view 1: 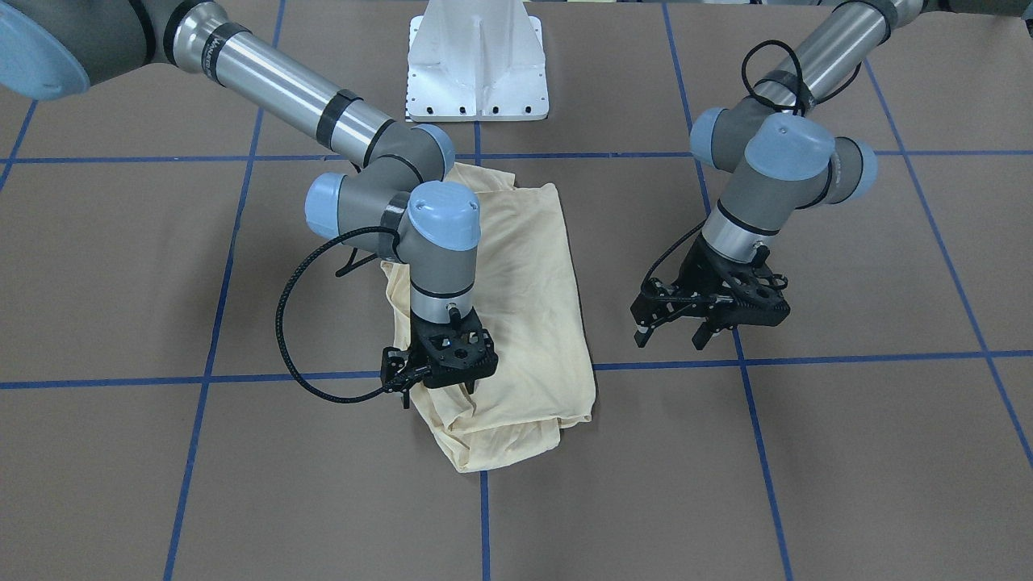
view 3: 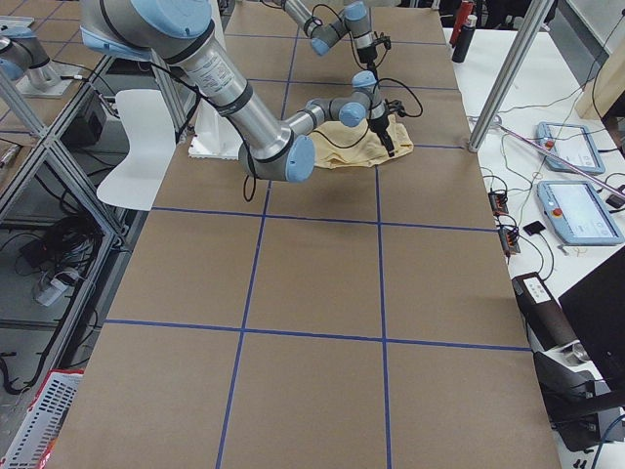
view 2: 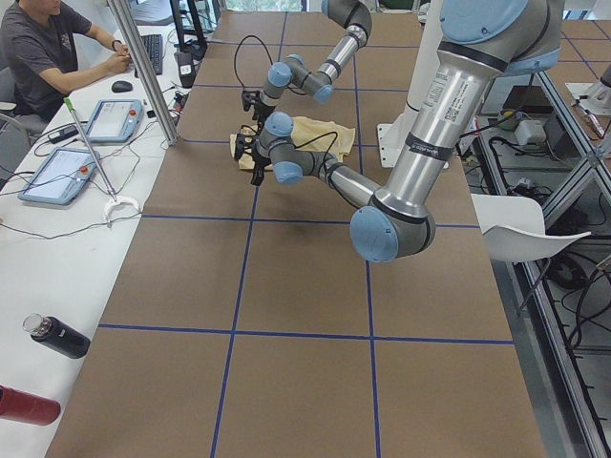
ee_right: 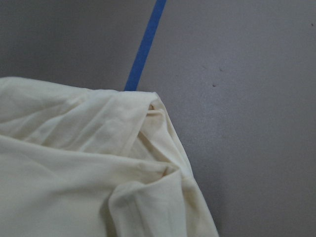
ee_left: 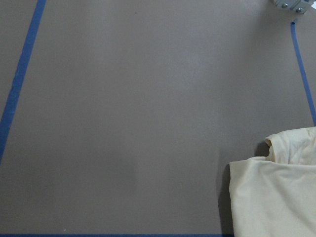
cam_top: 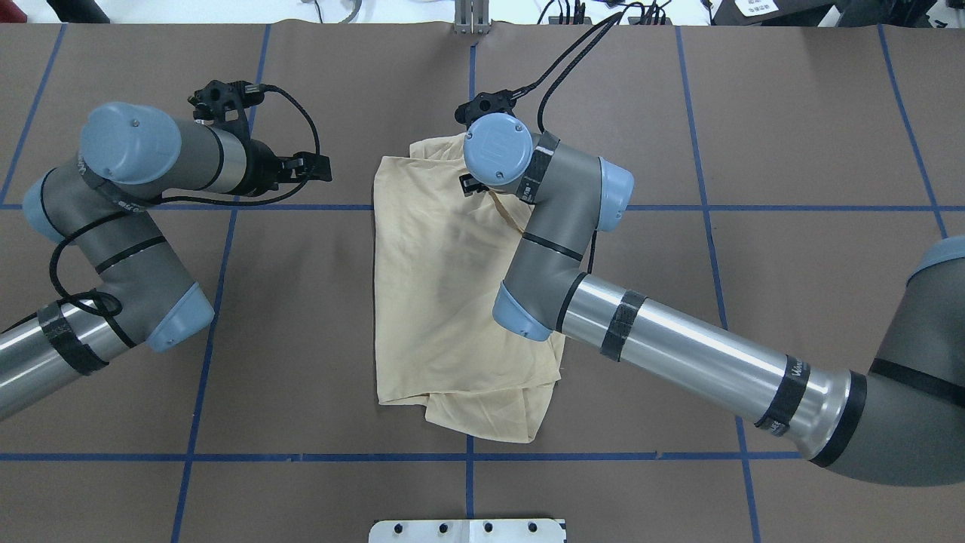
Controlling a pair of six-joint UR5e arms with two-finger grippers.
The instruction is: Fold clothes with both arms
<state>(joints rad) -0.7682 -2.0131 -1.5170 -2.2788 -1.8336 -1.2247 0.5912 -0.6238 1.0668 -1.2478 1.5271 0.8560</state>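
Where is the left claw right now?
In the front-facing view the left claw hangs on the right, above the brown table, apart from the shirt.

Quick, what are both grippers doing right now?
Left gripper: open, holding nothing.
Right gripper: open, jaws apart at the shirt's edge.

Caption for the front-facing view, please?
Right gripper low over one end of the folded cream T-shirt; left gripper open, off to the side.

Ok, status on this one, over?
Left gripper open, clear of shirt. Right gripper open, low over shirt's corner. Shirt folded narrow, ends bunched. Nothing blocking.
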